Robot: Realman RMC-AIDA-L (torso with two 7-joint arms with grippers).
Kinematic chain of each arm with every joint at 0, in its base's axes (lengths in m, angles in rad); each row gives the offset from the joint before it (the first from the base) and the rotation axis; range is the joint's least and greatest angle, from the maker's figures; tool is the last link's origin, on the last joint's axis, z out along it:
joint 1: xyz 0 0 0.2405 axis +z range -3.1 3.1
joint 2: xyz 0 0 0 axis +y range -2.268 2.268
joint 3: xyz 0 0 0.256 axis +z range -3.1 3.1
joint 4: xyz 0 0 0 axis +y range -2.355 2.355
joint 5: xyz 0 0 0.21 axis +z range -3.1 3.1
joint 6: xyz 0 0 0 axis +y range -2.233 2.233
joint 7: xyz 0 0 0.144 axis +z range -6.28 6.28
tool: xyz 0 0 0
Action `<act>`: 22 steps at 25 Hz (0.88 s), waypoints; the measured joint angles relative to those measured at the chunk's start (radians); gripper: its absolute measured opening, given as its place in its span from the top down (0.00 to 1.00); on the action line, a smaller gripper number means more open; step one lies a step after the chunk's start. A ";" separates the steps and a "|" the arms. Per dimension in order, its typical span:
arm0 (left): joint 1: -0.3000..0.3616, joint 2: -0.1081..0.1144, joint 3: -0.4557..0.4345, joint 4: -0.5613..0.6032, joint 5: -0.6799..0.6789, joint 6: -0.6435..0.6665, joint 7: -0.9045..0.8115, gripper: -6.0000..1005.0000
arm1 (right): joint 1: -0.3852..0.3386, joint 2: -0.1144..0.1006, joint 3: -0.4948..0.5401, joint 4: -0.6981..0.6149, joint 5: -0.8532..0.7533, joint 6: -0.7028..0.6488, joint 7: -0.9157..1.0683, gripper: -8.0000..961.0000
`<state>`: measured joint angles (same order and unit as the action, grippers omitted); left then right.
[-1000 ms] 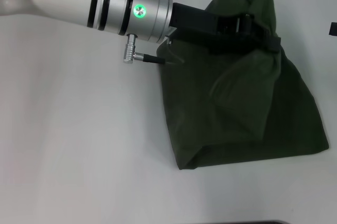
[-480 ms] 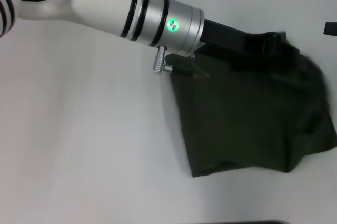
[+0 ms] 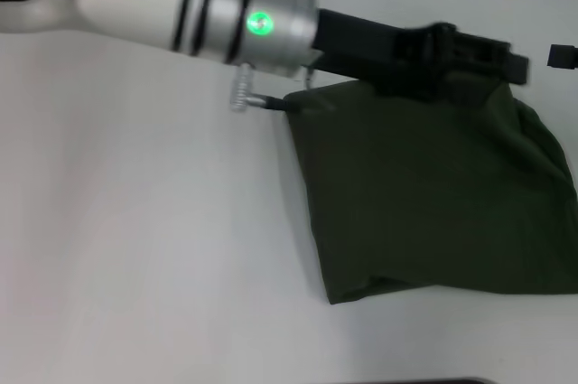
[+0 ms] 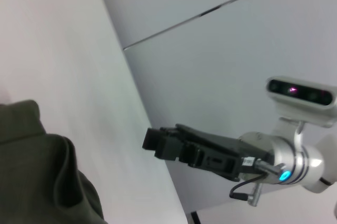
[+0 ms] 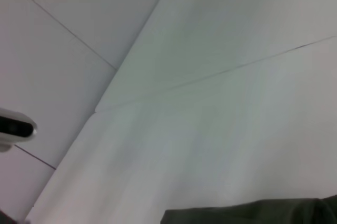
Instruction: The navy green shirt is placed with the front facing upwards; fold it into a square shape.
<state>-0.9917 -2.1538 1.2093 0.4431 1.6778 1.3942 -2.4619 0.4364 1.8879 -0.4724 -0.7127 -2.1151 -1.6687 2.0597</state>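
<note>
The navy green shirt (image 3: 433,194) lies on the white table as a folded, roughly rectangular bundle at the right. Its plain olive fabric faces up and no lettering shows. My left arm reaches across from the upper left, and its black gripper (image 3: 506,60) lies along the shirt's far edge, over or touching the cloth. A bunched edge of the shirt (image 4: 42,176) fills a corner of the left wrist view. My right gripper (image 4: 154,140) hovers off the shirt, with only its tip (image 3: 562,56) showing at the head view's right edge. The right wrist view catches a sliver of shirt (image 5: 247,214).
The white table (image 3: 144,248) stretches out bare to the left of and in front of the shirt. A dark strip at the table's near edge (image 3: 452,381) shows at the bottom. The shirt's right side runs out of the head view.
The left arm has swung to the right, carrying the shirt's raised top with it. The fabric peak has come down, and the bundle now lies flatter and farther right.
</note>
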 joint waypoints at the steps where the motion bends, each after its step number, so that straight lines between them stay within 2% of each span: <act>1: 0.030 0.012 -0.007 0.039 0.000 0.022 -0.006 0.36 | 0.002 -0.003 -0.008 0.000 0.000 0.000 0.007 0.75; 6: 0.150 0.070 -0.059 0.168 0.006 0.117 -0.027 0.18 | 0.027 -0.023 -0.047 -0.009 -0.031 0.017 0.090 0.74; 10: 0.220 0.117 -0.175 0.234 0.056 0.189 -0.029 0.18 | 0.079 -0.038 -0.072 -0.011 -0.104 0.011 0.153 0.74; 12: 0.253 0.135 -0.246 0.270 0.102 0.222 -0.027 0.18 | 0.109 -0.039 -0.082 -0.012 -0.142 0.010 0.173 0.69; 17: 0.316 0.146 -0.359 0.368 0.247 0.310 0.027 0.18 | 0.160 -0.037 -0.085 -0.014 -0.172 0.018 0.180 0.55; 22: 0.355 0.140 -0.394 0.413 0.321 0.375 0.096 0.18 | 0.170 -0.038 -0.084 -0.027 -0.172 0.031 0.194 0.45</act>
<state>-0.6363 -2.0136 0.8158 0.8566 1.9991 1.7697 -2.3655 0.6068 1.8502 -0.5560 -0.7396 -2.2870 -1.6379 2.2534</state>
